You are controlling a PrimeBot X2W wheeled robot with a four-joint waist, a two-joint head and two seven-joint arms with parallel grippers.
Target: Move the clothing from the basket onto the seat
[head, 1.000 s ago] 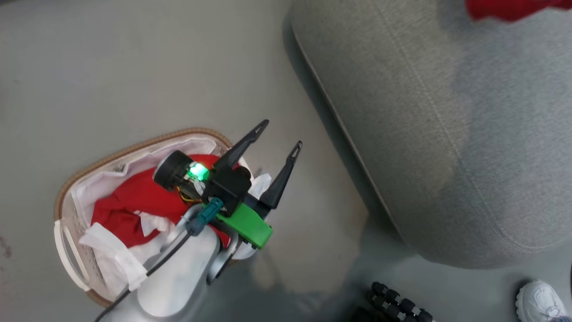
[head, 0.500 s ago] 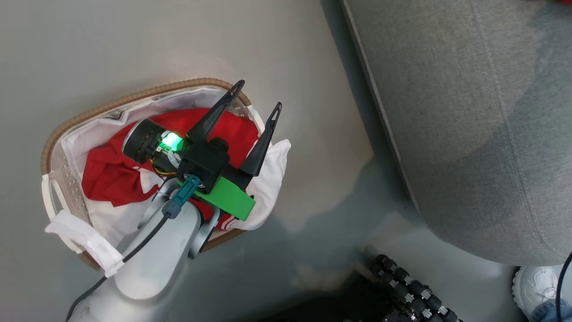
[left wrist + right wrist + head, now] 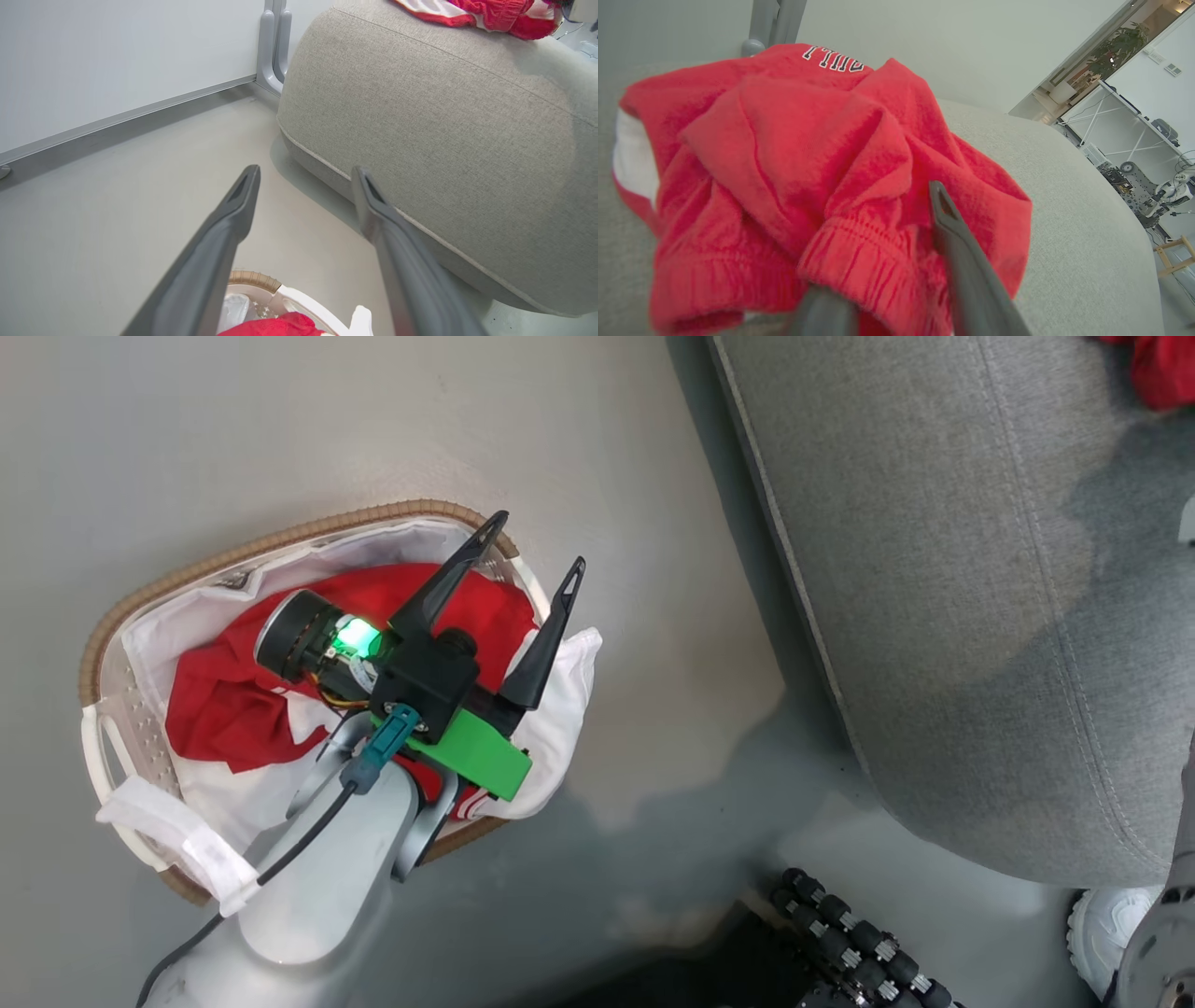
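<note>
The white basket (image 3: 280, 537) with its brown woven rim stands on the floor, holding red and white clothing (image 3: 233, 700). My left gripper (image 3: 540, 541) hovers open and empty over the basket's right end, pointing towards the seat (image 3: 934, 569). The left wrist view shows those fingers (image 3: 306, 172) apart above the basket rim (image 3: 254, 277). More red clothing (image 3: 1162, 373) lies on the seat's far corner. My right gripper (image 3: 896, 196) rests on that lettered red garment (image 3: 784, 154), jaws parted, with its elastic hem bunched between them and draped over the left finger.
A person's white shoe (image 3: 1097, 933) is at the seat's near corner, beside my right arm (image 3: 1167, 943). A black ribbed part (image 3: 840, 943) lies low in the head view. A wall (image 3: 117, 70) and a grey metal leg (image 3: 273, 42) stand behind the seat.
The head camera swung, shifting basket and seat in the picture. My left gripper stays open over the basket. My right arm has come in at the right edge, with red clothing at the seat's corner.
</note>
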